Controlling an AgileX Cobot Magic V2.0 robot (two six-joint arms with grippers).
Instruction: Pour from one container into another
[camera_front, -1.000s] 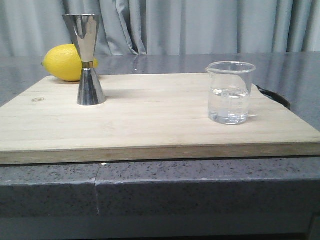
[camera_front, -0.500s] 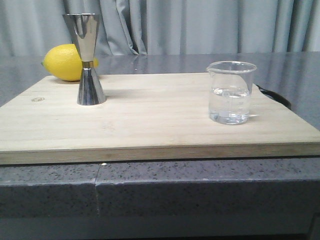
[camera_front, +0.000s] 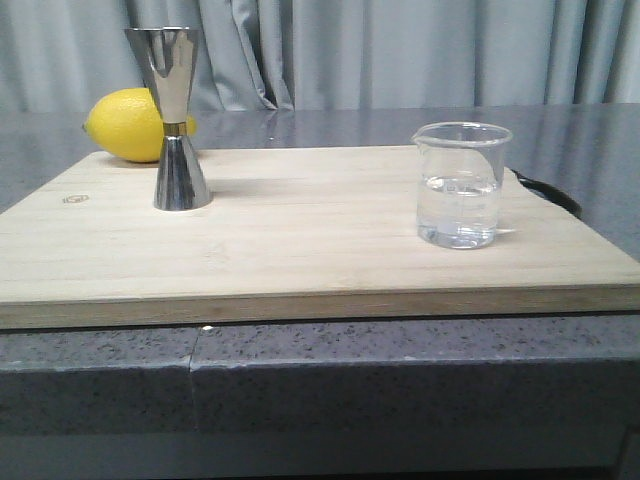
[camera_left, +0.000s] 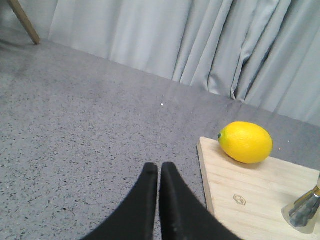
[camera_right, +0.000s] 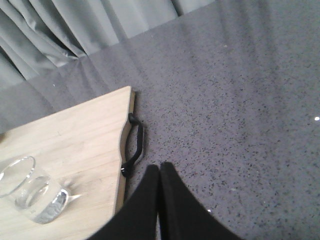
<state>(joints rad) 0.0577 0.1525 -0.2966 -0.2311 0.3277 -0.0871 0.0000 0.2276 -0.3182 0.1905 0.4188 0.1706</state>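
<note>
Nothing in hand yet, so this looks like the very start: the grasp comes first. One glass beaker (camera_front: 461, 185), roughly half full of clear liquid, stands upright on the right side of the wooden cutting board (camera_front: 300, 240). One steel jigger (camera_front: 176, 120) stands upright at the board's far left, well apart from it. One lemon (camera_front: 128, 124) lies just behind the jigger. The left gripper (camera_left: 159, 172) hangs over bare desk (camera_left: 90, 130) beside the board's left corner, fingers pressed together, holding nothing. The right gripper (camera_right: 159, 172) is likewise closed and empty, over the desk just beside the board's black handle (camera_right: 134, 145). Next, I'd judge, the right gripper must spread wide, reach the beaker and clasp it level before carrying it across to the jigger's small cup.
</note>
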